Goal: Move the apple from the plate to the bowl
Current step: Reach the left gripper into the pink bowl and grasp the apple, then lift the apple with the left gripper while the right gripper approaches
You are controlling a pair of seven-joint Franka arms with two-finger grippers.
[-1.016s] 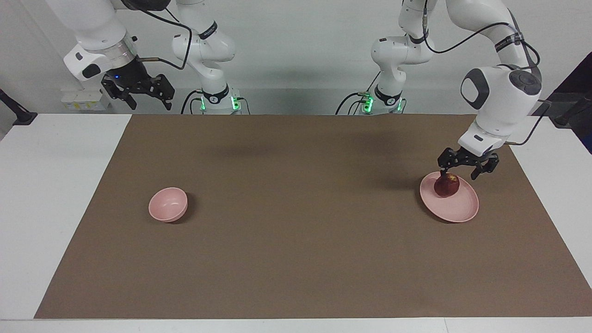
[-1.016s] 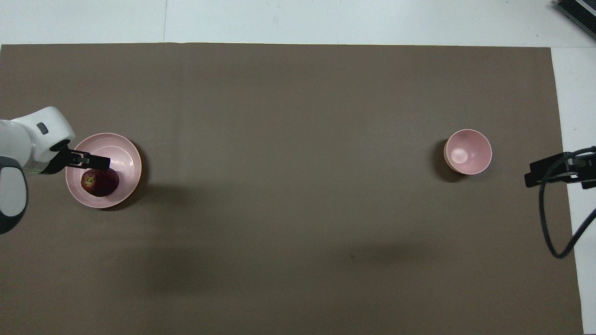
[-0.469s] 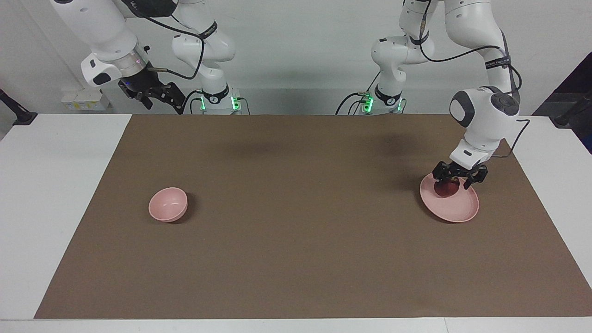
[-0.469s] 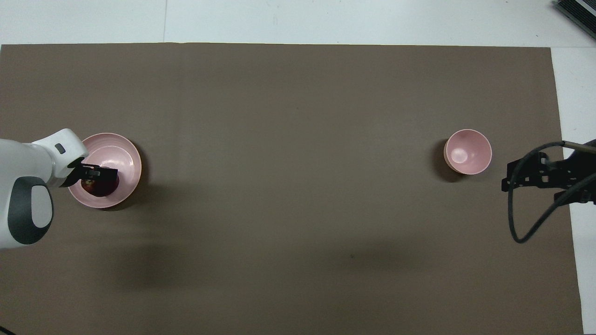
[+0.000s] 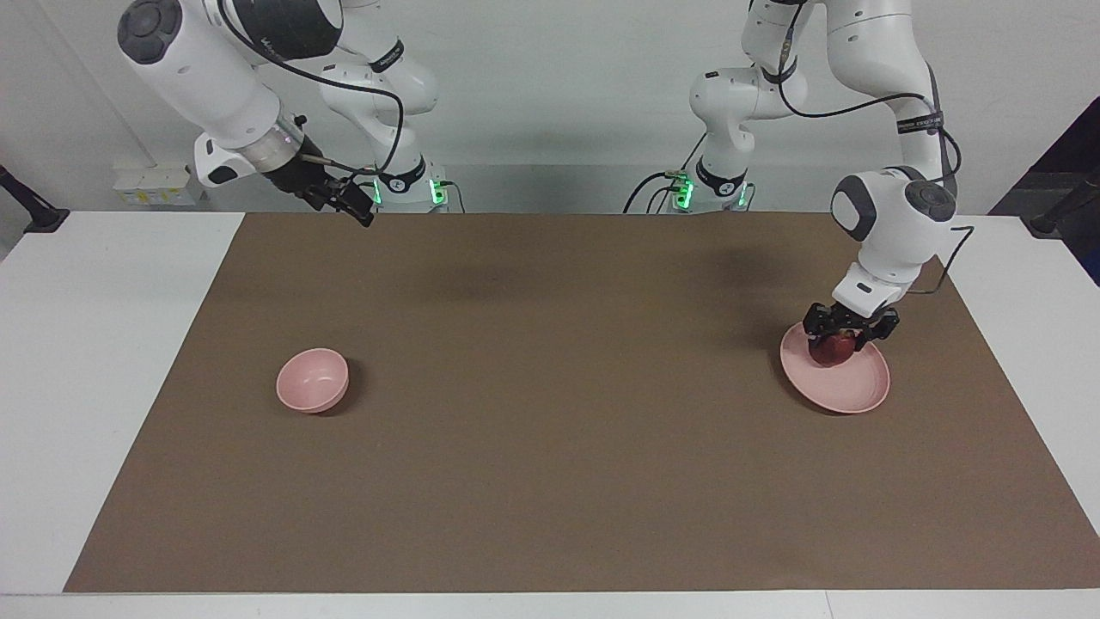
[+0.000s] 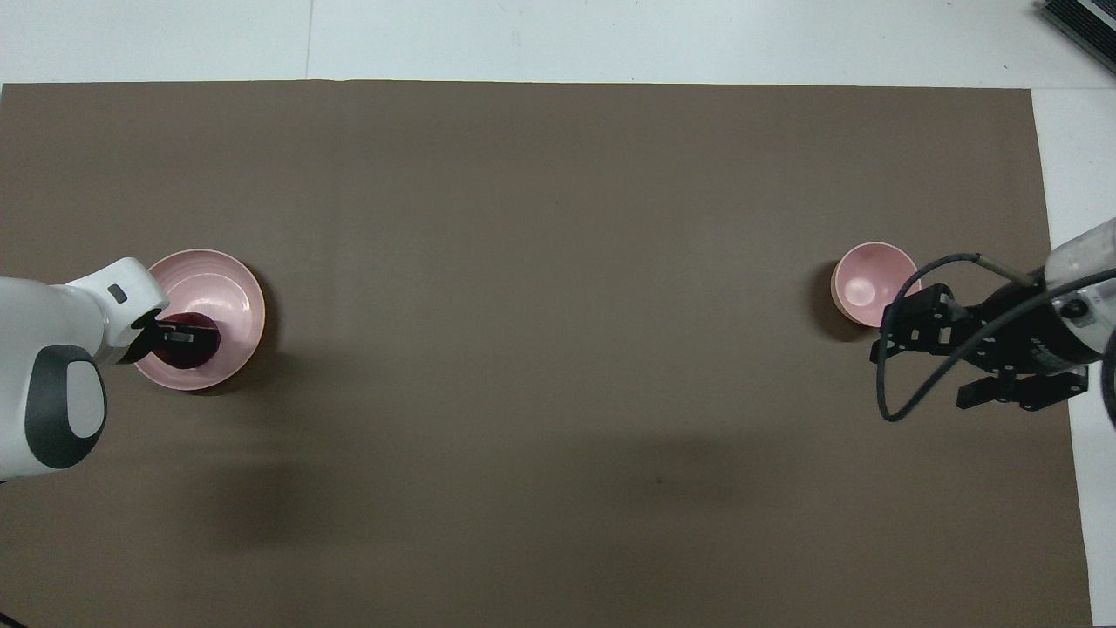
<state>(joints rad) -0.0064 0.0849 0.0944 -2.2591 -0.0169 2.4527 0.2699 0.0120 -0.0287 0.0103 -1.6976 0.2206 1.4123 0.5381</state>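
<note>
The dark red apple [image 5: 831, 349] [image 6: 187, 350] lies on the pale pink plate [image 5: 849, 389] [image 6: 222, 279] at the left arm's end of the mat. My left gripper [image 5: 846, 339] [image 6: 186, 335] is down on the plate, closing on the apple, with a finger on either side and its body covering the apple's top. The small pink bowl [image 5: 312, 379] [image 6: 865, 281] stands alone toward the right arm's end. My right gripper [image 5: 355, 206] [image 6: 917, 380] hangs open, high in the air over the mat at that end, holding nothing.
A brown mat [image 5: 550, 430] covers most of the white table [image 5: 103, 344]. The right arm's black cable [image 6: 907, 384] loops beside its gripper. The arms' bases [image 5: 404, 185] stand at the table's edge nearest the robots.
My left gripper dropped onto the plate and began to close on the apple. The right arm swung inward from the table's end, and its gripper now hangs over the mat.
</note>
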